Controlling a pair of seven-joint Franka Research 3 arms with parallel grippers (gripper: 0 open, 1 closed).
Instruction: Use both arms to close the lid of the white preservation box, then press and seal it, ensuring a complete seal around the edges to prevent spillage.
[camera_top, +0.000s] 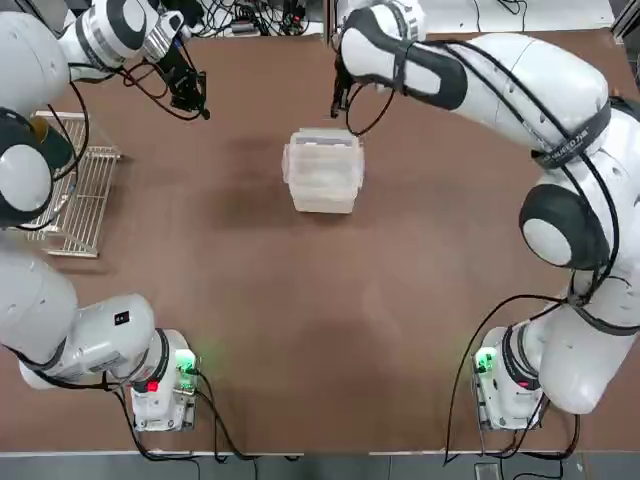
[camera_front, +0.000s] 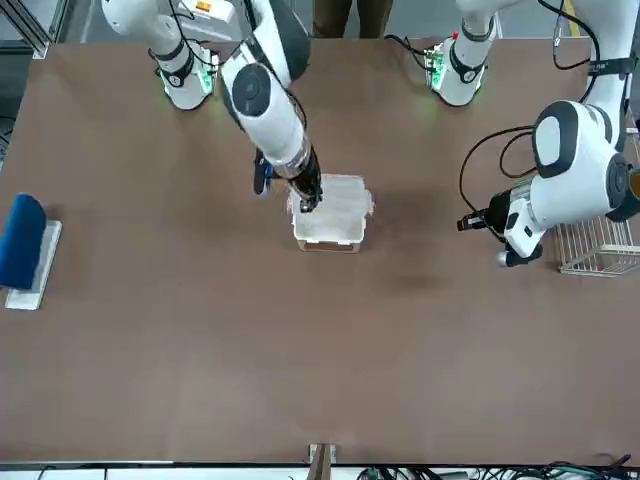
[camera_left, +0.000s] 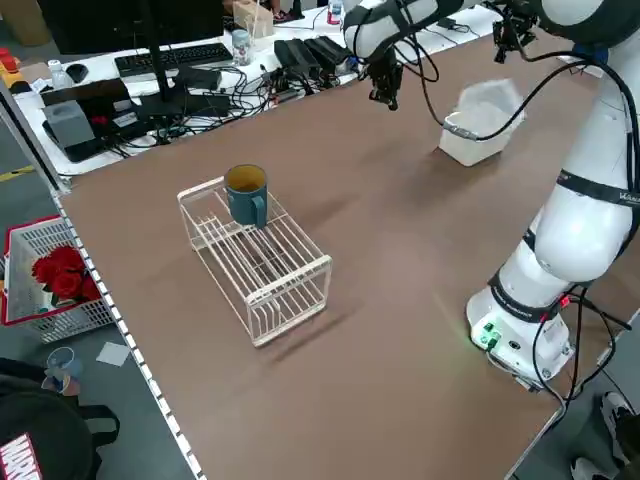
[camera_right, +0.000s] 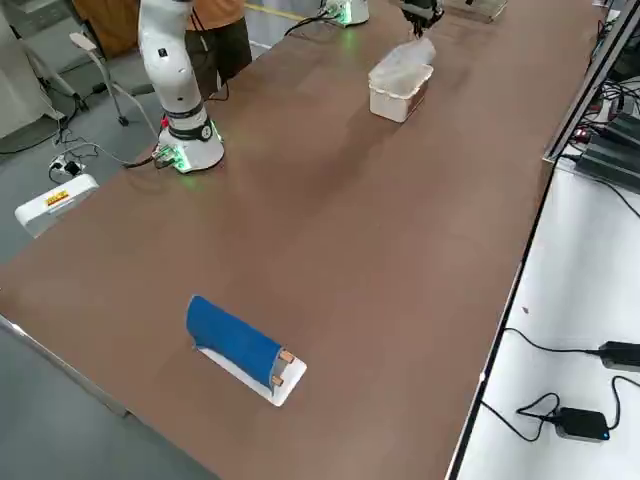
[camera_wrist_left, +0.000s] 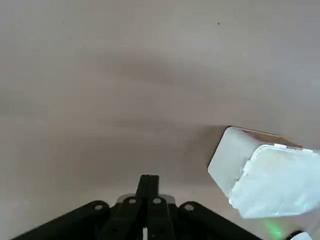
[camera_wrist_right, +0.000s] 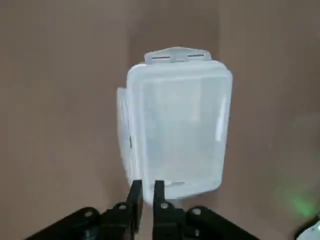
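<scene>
Two arms up. Box (camera_top: 322, 172) sits mid-table toward the far side, lid (camera_wrist_right: 177, 127) lying over it, likely not yet snapped. Right gripper (camera_wrist_right: 147, 192), fingers nearly shut on nothing, hovers at the lid's edge, probably placed to press. Left gripper (camera_wrist_left: 148, 187), closed and empty, waits apart near the rack (camera_top: 82, 195).

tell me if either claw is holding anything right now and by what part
Nothing is held. The right claw is nearly shut at the edge of the lid without gripping it; the left claw is shut, off to the side.
</scene>
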